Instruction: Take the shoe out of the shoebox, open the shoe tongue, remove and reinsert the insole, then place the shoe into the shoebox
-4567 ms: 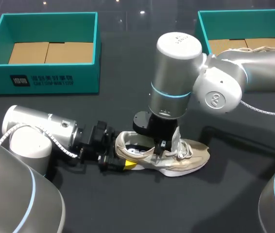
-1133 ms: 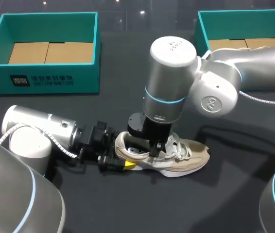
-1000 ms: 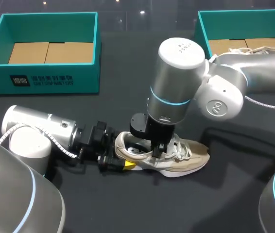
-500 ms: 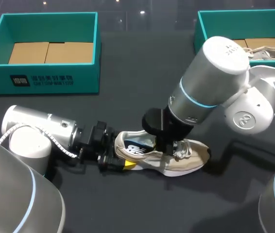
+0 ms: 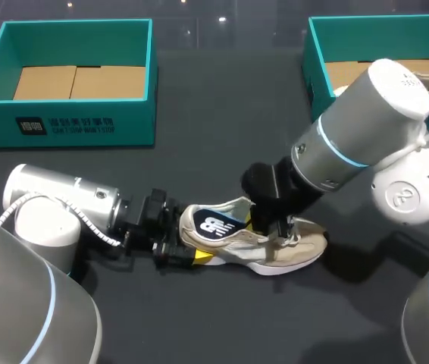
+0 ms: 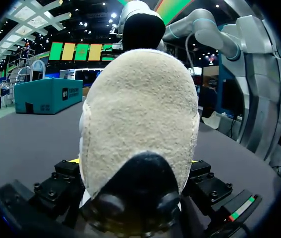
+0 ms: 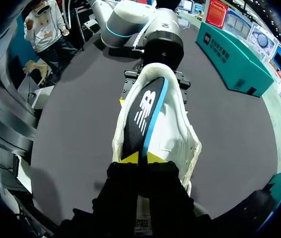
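Pinching the thin, floppy insole [image 5: 216,225] near its middle, the right jaws are clamped edgewise on it. The left jaws clamp the heel of the light, soft shoe [image 5: 299,250], which lies mid-worktop [image 5: 222,106], toe toward 3 o'clock.

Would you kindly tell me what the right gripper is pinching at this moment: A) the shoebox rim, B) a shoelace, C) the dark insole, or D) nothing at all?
C: in the right wrist view the right gripper has its yellow tips closed on the dark insole, which stands partly lifted out of the shoe.
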Robot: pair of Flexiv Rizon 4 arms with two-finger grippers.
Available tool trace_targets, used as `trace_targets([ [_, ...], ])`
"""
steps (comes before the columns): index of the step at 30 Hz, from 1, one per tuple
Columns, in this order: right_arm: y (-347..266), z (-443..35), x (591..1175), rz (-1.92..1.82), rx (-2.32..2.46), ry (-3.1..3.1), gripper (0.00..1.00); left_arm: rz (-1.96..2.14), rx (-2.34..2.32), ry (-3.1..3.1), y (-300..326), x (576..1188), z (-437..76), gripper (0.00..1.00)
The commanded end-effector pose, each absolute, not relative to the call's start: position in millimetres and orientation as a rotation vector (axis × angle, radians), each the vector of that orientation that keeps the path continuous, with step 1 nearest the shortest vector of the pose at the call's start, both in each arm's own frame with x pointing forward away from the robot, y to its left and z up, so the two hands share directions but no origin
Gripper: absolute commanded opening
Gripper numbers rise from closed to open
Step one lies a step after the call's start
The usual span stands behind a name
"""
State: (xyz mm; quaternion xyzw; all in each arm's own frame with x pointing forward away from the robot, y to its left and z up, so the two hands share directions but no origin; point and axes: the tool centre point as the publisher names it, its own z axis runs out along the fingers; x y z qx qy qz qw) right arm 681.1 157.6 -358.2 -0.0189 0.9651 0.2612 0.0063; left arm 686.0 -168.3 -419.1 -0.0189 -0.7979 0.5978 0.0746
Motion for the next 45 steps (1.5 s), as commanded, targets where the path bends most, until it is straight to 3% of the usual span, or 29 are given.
trace_targets([
  [1,150,-352,677,1.009,-0.108,2.939,0.00,1.793,-0.056,-2.396,-168,687,-420,0.00],
  [11,151,-340,681,1.094,-0.245,2.869,0.00,1.793,-0.056,-2.396,-168,687,-420,0.00],
  [23,206,-317,681,0.719,-0.392,3.065,0.00,1.793,-0.056,-2.396,-168,687,-420,0.00],
  [33,208,-318,680,0.633,-0.308,3.130,0.00,1.793,-0.056,-2.396,-168,687,-420,0.00],
  [37,207,-318,681,0.600,-0.262,3.145,0.25,1.793,-0.056,-2.396,-168,687,-420,0.00],
  [38,206,-318,681,0.597,-0.253,3.149,0.38,1.793,-0.056,-2.396,-168,687,-420,0.00],
  [39,206,-317,681,0.585,-0.235,3.155,0.45,1.793,-0.056,-2.396,-168,687,-420,0.00],
  [41,205,-317,681,0.567,-0.201,3.161,0.48,1.793,-0.056,-2.396,-168,687,-420,0.00],
  [45,202,-311,680,0.537,-0.141,3.166,0.45,1.793,-0.056,-2.396,-168,687,-420,0.00],
])
